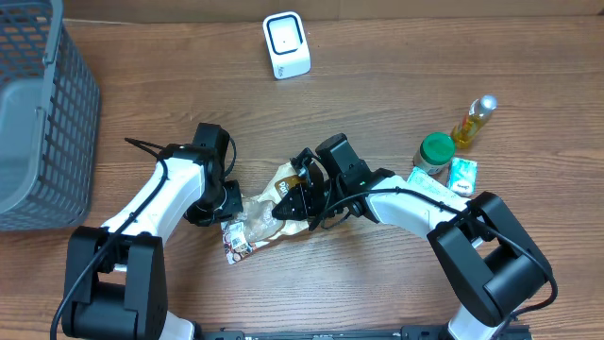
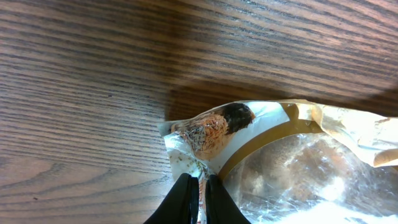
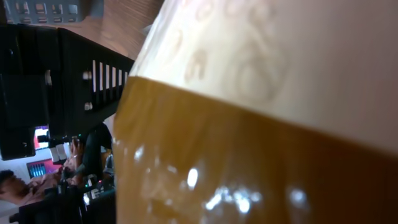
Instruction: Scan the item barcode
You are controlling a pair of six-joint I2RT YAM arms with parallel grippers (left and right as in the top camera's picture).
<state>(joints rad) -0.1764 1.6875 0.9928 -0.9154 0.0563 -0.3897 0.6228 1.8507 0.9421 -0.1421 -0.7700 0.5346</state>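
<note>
Snack bag (image 1: 267, 212) lies crumpled on the wooden table (image 1: 377, 57), well away from the white scanner (image 1: 286, 45), on the robot's side of it. It is in front of the scanner. The bag is shiny and partly see-through, with a brown band and a little picture at one end.

The left gripper (image 1: 229, 203) is at the end of the bag that is more to the robot's left of the scanner. From the left wrist, its two black fingers (image 2: 186, 199) are pinched close together on the bag's (image 2: 261, 149) edge, so it is holding the bag.

The right gripper (image 1: 300, 196) is at the bag's other end, almost straight down from the scanner. Its camera sees mostly the bag (image 3: 261, 124), very close, all tan and brown. I cannot tell how its jaws stand.

Far to the robot's left of the scanner stands a grey basket (image 1: 38, 123). Far to the robot's right of the scanner stand a yellow bottle (image 1: 475, 120), a jar with a green lid (image 1: 436, 151) and a small green and white box (image 1: 462, 175), all close together.
</note>
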